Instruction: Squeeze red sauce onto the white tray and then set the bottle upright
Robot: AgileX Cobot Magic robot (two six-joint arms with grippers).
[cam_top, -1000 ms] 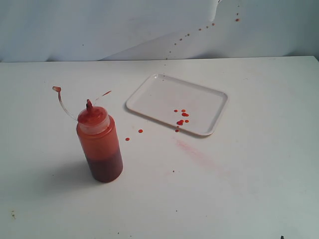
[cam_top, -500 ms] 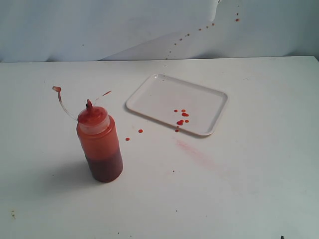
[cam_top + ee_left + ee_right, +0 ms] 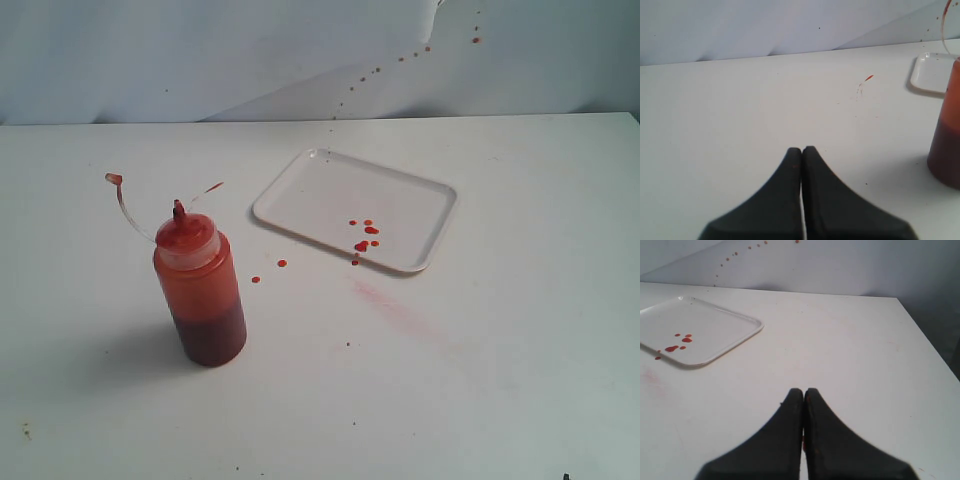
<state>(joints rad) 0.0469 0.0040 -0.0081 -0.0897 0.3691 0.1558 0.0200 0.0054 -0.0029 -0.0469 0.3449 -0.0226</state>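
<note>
The bottle [image 3: 200,290] stands upright on the table at front left, orange-red with dark sauce low inside, its tethered cap hanging off to one side. Its side also shows in the left wrist view [image 3: 946,135]. The white tray [image 3: 320,195] lies behind and right of it, with several drops of red sauce [image 3: 362,244] near its front edge. The tray [image 3: 720,325] and its red sauce [image 3: 672,348] appear in the right wrist view too. My left gripper [image 3: 802,149] is shut on nothing, away from the bottle. My right gripper [image 3: 803,390] is shut on nothing, well clear of the tray.
Two red drops [image 3: 268,271] lie on the table between bottle and tray. A faint pink smear [image 3: 395,308] stains the table in front of the tray. Small red spots [image 3: 400,58] mark the white backdrop. The table's right edge [image 3: 925,340] drops off beside my right gripper.
</note>
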